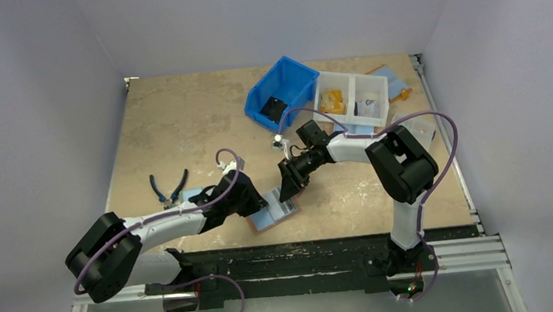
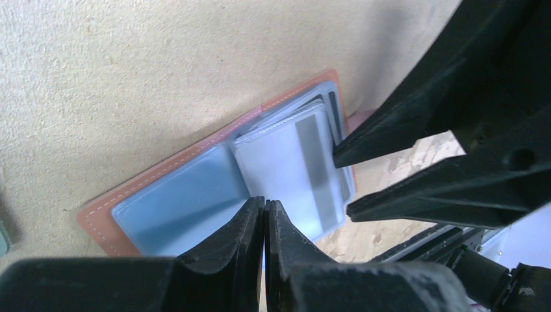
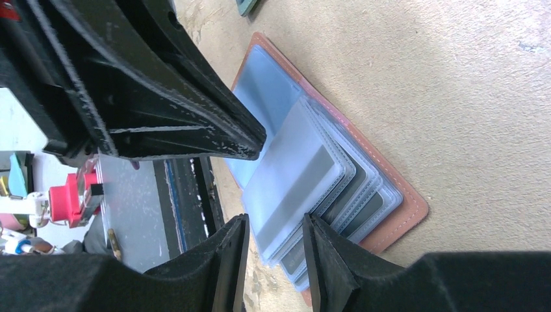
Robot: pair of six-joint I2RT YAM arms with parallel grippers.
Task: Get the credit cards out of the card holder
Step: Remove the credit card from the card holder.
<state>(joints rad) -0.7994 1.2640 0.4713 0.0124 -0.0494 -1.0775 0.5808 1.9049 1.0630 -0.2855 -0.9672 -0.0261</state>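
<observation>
The card holder (image 1: 273, 210) lies open near the table's front edge, with a salmon-brown rim (image 2: 162, 166), blue lining and a stack of clear sleeves. Credit cards sit in the sleeves: a pale one with a grey stripe (image 3: 292, 175) on top, dark ones (image 3: 360, 208) beneath. My left gripper (image 2: 265, 203) is shut with nothing seen between its tips, which stand at the blue lining beside the sleeves. My right gripper (image 3: 274, 224) is open, its fingers either side of the top sleeves' free edge. In the left wrist view the right gripper's fingertips (image 2: 338, 155) reach the sleeves from the right.
A blue bin (image 1: 283, 91) and a white divided tray (image 1: 351, 96) stand at the back right, with a flat blue-and-orange folder (image 1: 391, 78) behind them. Blue-handled pliers (image 1: 168, 188) lie behind the left arm. The black base rail (image 1: 305, 255) runs just in front of the holder.
</observation>
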